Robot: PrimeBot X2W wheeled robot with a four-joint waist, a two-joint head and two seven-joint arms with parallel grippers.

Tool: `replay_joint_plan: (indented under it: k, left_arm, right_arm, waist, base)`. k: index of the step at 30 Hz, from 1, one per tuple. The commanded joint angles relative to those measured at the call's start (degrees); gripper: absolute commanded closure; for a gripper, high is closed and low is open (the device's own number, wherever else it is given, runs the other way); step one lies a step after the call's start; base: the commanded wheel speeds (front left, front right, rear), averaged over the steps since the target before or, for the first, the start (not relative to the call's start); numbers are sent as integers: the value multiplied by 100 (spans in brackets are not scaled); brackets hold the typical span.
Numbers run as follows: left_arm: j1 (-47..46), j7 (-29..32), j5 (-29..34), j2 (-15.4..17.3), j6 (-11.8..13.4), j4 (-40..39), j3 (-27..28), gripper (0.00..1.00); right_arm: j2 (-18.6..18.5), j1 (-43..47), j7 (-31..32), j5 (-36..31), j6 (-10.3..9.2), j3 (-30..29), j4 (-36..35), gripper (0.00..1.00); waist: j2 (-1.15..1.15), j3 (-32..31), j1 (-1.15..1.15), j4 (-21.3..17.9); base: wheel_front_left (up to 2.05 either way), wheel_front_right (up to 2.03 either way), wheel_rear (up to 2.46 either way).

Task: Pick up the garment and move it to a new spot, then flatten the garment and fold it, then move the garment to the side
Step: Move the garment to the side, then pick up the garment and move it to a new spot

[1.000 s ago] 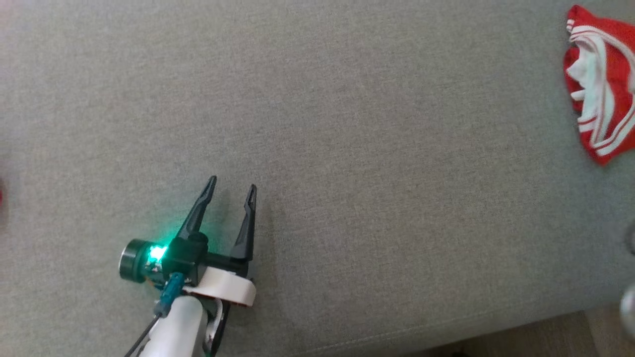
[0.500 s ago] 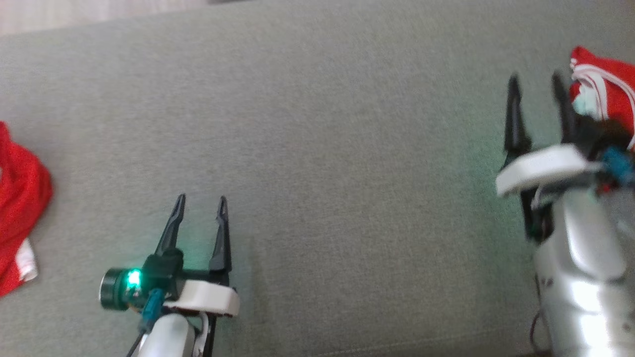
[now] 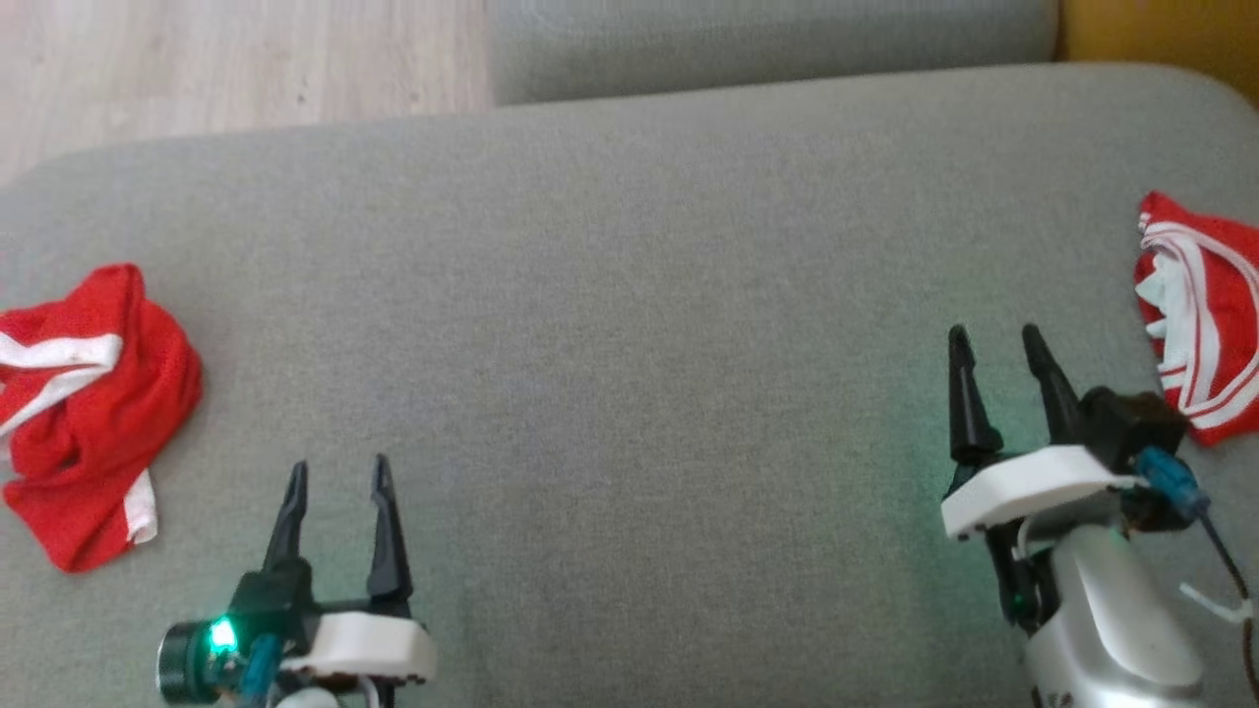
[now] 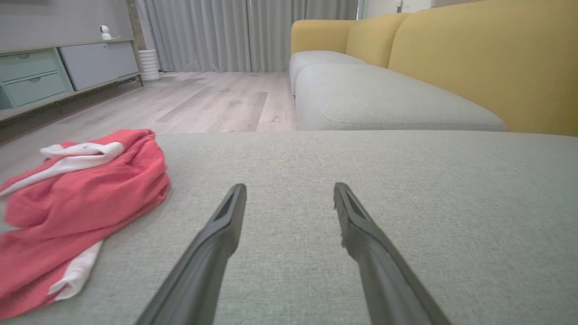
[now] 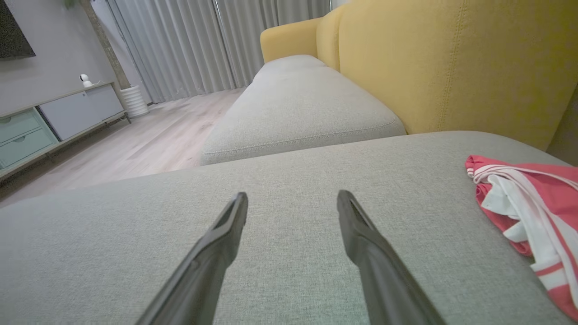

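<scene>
My left gripper (image 3: 338, 464) and right gripper (image 3: 993, 331) stood wide open, empty. The left garment (image 3: 93, 393) and right garment (image 3: 1205, 334) lay crumpled on the cushion. I judged every step outstanding.

From my station, the striped red garment (image 3: 1220, 324) runs off the head view's right edge, the other red garment (image 3: 89, 413) is clipped at its left edge, the right forearm (image 3: 1102, 610) drops below the frame, and the small white object (image 4: 104, 30) on the cabinet (image 4: 97, 65) is too tiny for me to identify.
</scene>
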Motion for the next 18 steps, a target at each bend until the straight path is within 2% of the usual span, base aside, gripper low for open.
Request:
replay_joint_plan:
  k: [1,9,18]
  left_arm:
    - [-41,-29,-58,24,64,-205,270,0]
    - [193,-29,-19,24,45,-208,423,0]
    - [230,-29,-80,24,39,-231,466,0]
  right_arm:
    - [25,-12,-63,55,37,179,-218,0]
    - [25,230,-63,261,37,342,-270,0]
    - [25,305,-63,303,37,405,-293,0]
  waist:
    - [0,-169,1,45]
    - [0,-421,1,72]
    - [0,-410,1,132]
  base:
    - [0,0,0]
    - [0,0,0]
    - [0,0,0]
